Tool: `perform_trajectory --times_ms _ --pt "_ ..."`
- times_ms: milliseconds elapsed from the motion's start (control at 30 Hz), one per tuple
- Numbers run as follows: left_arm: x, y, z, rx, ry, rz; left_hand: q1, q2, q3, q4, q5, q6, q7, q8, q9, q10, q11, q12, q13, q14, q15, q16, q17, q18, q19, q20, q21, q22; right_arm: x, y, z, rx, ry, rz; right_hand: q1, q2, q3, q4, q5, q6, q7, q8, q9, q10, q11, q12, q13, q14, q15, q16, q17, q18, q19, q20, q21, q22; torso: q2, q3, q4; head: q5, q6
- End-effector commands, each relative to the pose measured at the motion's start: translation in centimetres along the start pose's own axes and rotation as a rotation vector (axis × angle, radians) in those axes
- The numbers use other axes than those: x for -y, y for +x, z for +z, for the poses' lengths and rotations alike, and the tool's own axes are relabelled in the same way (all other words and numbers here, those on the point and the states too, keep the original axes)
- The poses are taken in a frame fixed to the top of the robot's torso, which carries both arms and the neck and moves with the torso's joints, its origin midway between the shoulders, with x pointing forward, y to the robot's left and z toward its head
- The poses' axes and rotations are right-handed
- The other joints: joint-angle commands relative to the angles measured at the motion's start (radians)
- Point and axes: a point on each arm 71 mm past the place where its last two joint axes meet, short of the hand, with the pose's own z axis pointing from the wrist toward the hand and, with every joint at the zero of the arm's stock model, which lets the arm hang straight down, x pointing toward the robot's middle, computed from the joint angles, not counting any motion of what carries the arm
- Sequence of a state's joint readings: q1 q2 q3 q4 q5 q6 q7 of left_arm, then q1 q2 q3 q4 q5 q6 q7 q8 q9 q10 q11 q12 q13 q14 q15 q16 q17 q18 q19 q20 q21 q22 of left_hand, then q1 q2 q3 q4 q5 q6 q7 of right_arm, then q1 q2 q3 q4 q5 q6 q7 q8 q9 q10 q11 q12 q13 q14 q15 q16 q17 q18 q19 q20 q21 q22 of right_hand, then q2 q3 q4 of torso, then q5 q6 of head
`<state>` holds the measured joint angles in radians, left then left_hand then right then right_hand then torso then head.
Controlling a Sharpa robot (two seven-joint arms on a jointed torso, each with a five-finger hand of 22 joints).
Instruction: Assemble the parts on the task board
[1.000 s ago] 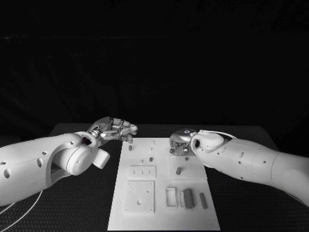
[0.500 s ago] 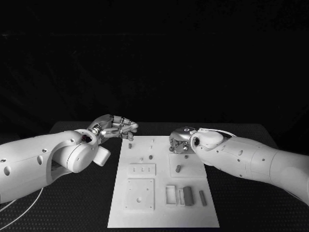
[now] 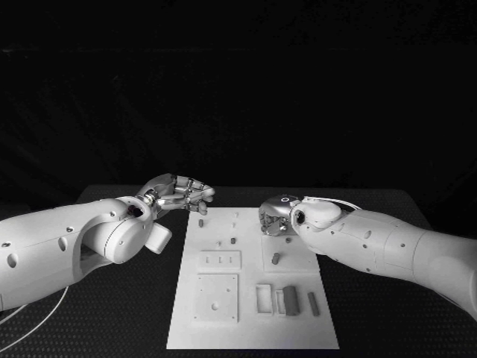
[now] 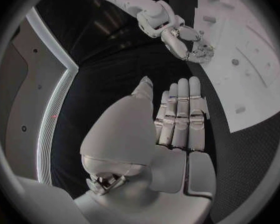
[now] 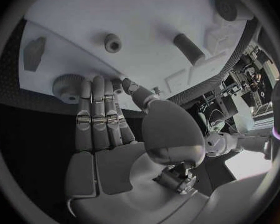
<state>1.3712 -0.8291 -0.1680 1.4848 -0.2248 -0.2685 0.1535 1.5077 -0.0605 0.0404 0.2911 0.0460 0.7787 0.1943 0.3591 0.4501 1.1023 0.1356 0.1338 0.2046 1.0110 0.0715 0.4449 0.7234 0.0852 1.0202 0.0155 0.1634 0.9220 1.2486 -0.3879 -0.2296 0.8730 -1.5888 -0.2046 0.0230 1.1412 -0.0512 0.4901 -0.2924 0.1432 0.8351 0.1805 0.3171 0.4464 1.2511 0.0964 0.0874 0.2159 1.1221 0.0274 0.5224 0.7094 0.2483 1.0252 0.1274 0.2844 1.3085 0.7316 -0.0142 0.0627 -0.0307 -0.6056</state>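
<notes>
Main risk at the right hand (image 3: 276, 218): fingers (image 5: 93, 114) stretched nearly straight, tips right at a toothed wheel (image 5: 68, 88) near the edge of the task board (image 3: 250, 328). Cannot tell whether pinched or merely touched. With so shallow a contact, likely to nudge the wheel off the board edge onto the desk (image 3: 121, 313), or to tip it on lifting. Could also roll away once off the plate. Beyond the fingertips, a round bushing (image 5: 112, 44) and a short cylinder (image 5: 189, 47) lying loose on the board; liable to be swept aside by a careless sweep.

Left hand (image 3: 179, 195) raised above the far corner of the board, fingers (image 4: 180, 114) laid side by side and extended, thumb alongside, nothing held. Small peg (image 3: 201, 222) on the board just below and beside those fingertips. Risk of coming down off-centre and knocking the peg flat instead of straddling it. Little danger of the two hands colliding while kept at opposite edges of the board.

White, smooth plate, probably slippery for small parts. Black textured desk beneath, offering poor contrast for any dark part dropped there. Plain black backdrop behind the desk.
</notes>
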Motion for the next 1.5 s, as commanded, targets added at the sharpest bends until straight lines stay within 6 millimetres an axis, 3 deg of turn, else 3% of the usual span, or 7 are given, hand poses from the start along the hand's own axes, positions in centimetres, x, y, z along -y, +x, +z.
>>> perform_trajectory --times_ms 33,367,633,667,767,1033,1500 --pt "0.3 0.3 0.1 -0.011 0.017 0.002 -0.006 -0.001 0.006 0.000 0.004 0.001 0.004 -0.004 0.000 0.002 0.003 -0.005 0.001 0.000 0.005 -0.006 0.001 0.015 0.001 -0.005 -0.007 -0.001 0.1 0.3 0.0 -0.030 0.000 -0.005 -0.005 0.004 -0.002 0.002 0.006 0.008 0.000 0.002 -0.001 0.009 0.001 -0.007 0.002 0.008 -0.001 -0.001 0.002 0.014 0.005 0.000 0.005 0.024 0.001 -0.0005 -0.0004 0.001 -0.005" --pt "0.4 0.3 0.2 -0.011 0.017 0.003 -0.005 -0.001 0.006 0.000 0.004 0.002 0.004 -0.005 0.000 0.003 0.003 -0.007 0.002 0.000 0.005 -0.006 0.002 0.014 0.001 -0.006 -0.008 -0.001 0.2 0.5 0.0 -0.043 0.004 -0.006 -0.005 0.015 0.001 0.002 0.006 0.016 -0.003 0.005 0.000 0.011 0.000 -0.008 0.005 0.009 -0.002 -0.001 0.006 0.014 0.006 -0.001 0.008 0.024 0.002 -0.0010 -0.0015 0.002 -0.012" --pt "0.4 0.4 0.2 -0.012 0.018 0.003 -0.005 0.000 0.006 0.000 0.004 0.002 0.004 -0.005 0.000 0.003 0.003 -0.008 0.002 0.000 0.005 -0.007 0.003 0.013 0.001 -0.007 -0.008 -0.001 0.0 0.5 0.0 -0.027 0.000 -0.010 0.018 0.061 0.009 -0.001 0.006 0.064 -0.023 0.022 0.008 0.047 -0.016 0.002 0.030 0.035 -0.018 0.025 0.034 0.014 0.027 -0.014 0.039 0.026 0.001 -0.0014 -0.0015 0.001 -0.019" --pt "0.4 0.4 0.2 -0.013 0.018 0.003 -0.005 0.000 0.006 0.000 0.004 0.002 0.004 -0.005 0.000 0.004 0.003 -0.008 0.002 0.000 0.005 -0.007 0.003 0.013 0.002 -0.008 -0.008 -0.001 -0.1 0.5 0.0 -0.025 0.000 -0.010 0.033 0.031 0.091 0.025 0.008 0.073 -0.025 0.019 0.005 0.052 -0.019 0.001 0.039 0.038 -0.021 0.032 0.041 0.013 0.038 -0.016 0.048 0.024 0.001 -0.0015 -0.0015 0.001 -0.019" --pt "0.4 0.4 0.2 -0.013 0.019 0.003 -0.005 0.000 0.006 0.000 0.004 0.002 0.004 -0.005 0.000 0.004 0.003 -0.009 0.002 0.000 0.005 -0.007 0.003 0.013 0.002 -0.008 -0.009 -0.001 -0.1 0.5 0.0 -0.019 0.001 -0.009 -0.002 0.019 0.168 0.026 0.007 0.093 -0.030 0.020 0.008 0.069 -0.025 0.002 0.062 0.047 -0.027 0.047 0.054 0.014 0.048 -0.020 0.073 0.026 0.000 -0.0016 -0.0016 0.000 -0.018" --pt "0.4 0.3 0.2 -0.010 0.018 0.003 -0.004 -0.001 0.006 -0.001 0.004 0.002 0.004 -0.006 0.001 0.004 0.003 -0.010 0.003 0.000 0.005 -0.008 0.004 0.011 0.002 -0.009 -0.010 0.000 -0.2 0.2 0.0 0.014 0.014 -0.008 -0.032 0.032 0.192 0.010 0.005 0.125 -0.043 0.033 0.026 0.102 -0.041 0.012 0.105 0.071 -0.044 0.080 0.077 0.014 0.067 -0.036 0.126 0.026 0.002 -0.0022 -0.0013 0.001 -0.014" --pt "0.4 0.0 0.1 0.000 0.018 0.005 -0.003 -0.002 0.006 -0.001 0.004 0.001 0.004 -0.007 0.001 0.004 0.004 -0.013 0.003 0.000 0.005 -0.009 0.006 0.009 0.002 -0.011 -0.011 0.000 0.0 -1.1 -0.2 0.162 0.043 0.022 -0.041 0.026 0.200 0.006 0.005 0.148 -0.054 0.041 0.043 0.126 -0.054 0.017 0.142 0.093 -0.060 0.104 0.091 0.014 0.084 -0.051 0.170 0.026 0.002 -0.0025 -0.0023 0.006 -0.002"
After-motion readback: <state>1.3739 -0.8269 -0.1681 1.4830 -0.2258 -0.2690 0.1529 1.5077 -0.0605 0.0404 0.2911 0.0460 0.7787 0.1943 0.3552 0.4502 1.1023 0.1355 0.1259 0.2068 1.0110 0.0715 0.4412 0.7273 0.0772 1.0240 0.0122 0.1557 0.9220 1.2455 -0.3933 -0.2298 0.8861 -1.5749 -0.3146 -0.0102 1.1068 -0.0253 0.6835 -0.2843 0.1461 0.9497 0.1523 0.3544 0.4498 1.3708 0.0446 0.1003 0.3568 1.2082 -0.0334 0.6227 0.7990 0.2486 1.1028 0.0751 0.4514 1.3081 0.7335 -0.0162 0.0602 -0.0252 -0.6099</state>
